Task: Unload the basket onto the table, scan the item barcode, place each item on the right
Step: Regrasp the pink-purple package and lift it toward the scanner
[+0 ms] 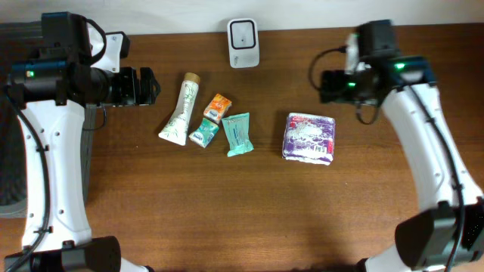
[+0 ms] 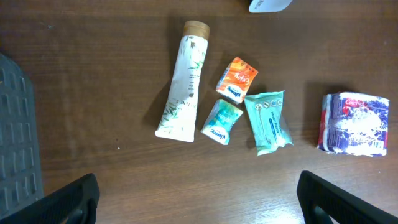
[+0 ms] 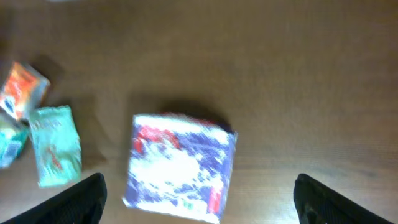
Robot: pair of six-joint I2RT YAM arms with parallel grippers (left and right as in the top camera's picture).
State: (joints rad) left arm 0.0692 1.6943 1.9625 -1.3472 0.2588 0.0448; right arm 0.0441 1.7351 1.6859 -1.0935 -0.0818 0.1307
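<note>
A purple-and-white tissue pack (image 1: 308, 137) lies flat on the wooden table, right of centre. My right gripper (image 1: 324, 85) hovers above and behind it, open, with nothing held. In the right wrist view the pack (image 3: 180, 167) lies blurred on the table below the spread fingers (image 3: 84, 199). The white barcode scanner (image 1: 243, 43) stands at the back centre. At the left my left gripper (image 1: 147, 85) hangs wide open and empty; its wrist view shows bare wood between the fingers (image 2: 68, 199).
A cream tube (image 1: 180, 110), an orange packet (image 1: 218, 108), a small teal packet (image 1: 203, 133) and a teal wipes pack (image 1: 238, 134) lie together left of centre. A grey basket stands at the table's left edge.
</note>
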